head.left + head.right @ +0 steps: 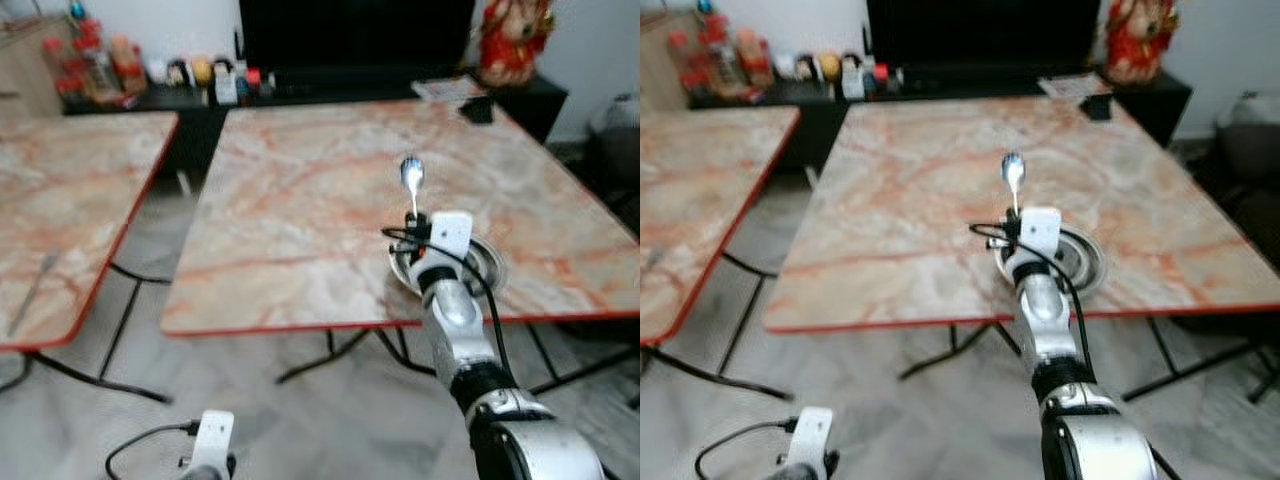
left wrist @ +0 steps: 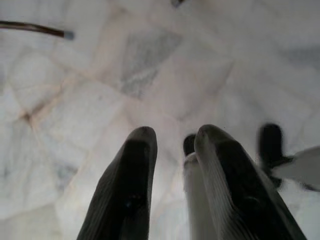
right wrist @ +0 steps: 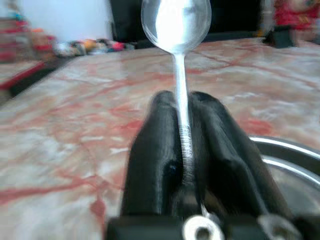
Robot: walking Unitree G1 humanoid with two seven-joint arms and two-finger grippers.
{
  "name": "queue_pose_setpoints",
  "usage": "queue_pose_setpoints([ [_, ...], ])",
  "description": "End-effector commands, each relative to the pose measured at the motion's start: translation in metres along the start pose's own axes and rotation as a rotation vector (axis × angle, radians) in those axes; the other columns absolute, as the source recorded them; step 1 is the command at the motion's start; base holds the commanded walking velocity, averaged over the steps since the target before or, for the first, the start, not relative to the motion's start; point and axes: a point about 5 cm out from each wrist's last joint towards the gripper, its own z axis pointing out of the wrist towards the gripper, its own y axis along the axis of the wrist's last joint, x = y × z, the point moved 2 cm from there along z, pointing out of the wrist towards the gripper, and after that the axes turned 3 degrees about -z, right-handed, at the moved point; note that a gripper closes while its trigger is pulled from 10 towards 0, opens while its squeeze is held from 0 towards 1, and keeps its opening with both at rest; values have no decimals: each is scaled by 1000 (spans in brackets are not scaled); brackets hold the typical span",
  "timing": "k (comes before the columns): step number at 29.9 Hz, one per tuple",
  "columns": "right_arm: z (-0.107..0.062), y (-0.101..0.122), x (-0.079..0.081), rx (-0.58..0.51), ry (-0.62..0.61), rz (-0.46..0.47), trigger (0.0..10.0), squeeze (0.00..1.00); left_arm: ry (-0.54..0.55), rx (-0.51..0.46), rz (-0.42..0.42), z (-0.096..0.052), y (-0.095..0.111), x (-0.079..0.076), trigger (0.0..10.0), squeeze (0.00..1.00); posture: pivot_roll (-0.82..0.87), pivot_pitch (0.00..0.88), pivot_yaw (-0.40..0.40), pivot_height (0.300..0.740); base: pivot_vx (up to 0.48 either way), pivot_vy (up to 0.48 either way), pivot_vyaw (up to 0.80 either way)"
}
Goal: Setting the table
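Note:
My right gripper (image 1: 414, 222) is shut on the handle of a silver spoon (image 1: 411, 178), whose bowl points forward and up over the marble table (image 1: 300, 200). In the right wrist view the spoon (image 3: 176, 22) stands up between the two black fingers (image 3: 155, 150). The gripper hovers at the near rim of a round metal plate (image 1: 490, 262) that lies near the table's front edge, right of centre. My left arm hangs low by the floor; its gripper (image 2: 172, 145) points down at the pale floor tiles with a small gap between the fingers and nothing in it.
A second marble table (image 1: 70, 200) stands to the left with a utensil (image 1: 32, 292) on it. Behind are a dark cabinet (image 1: 200, 100) with bottles, a black screen (image 1: 355, 35), a red figurine (image 1: 513, 40), and a dark object (image 1: 478, 110) on the far table corner.

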Motion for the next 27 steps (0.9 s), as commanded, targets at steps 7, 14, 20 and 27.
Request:
queue_pose_setpoints([
  [7,2,7,-7,-24,-15,-12,10000,0,-3,-9,10,1,3,-1,10000,0,-165,0,45,740,0,-426,0],
  [14,1,5,-7,-20,-20,-10,10000,0,-8,-9,13,1,4,-1,10000,0,-169,0,50,740,103,-330,0],
  [20,0,3,-9,-14,-26,-10,10000,0,-19,-33,-23,1,8,-3,10000,0,-169,0,50,740,0,0,0],
  [27,-2,1,-11,-8,-31,-12,10000,0,-12,-44,-21,1,10,-2,10000,0,-174,0,49,740,0,0,0],
])
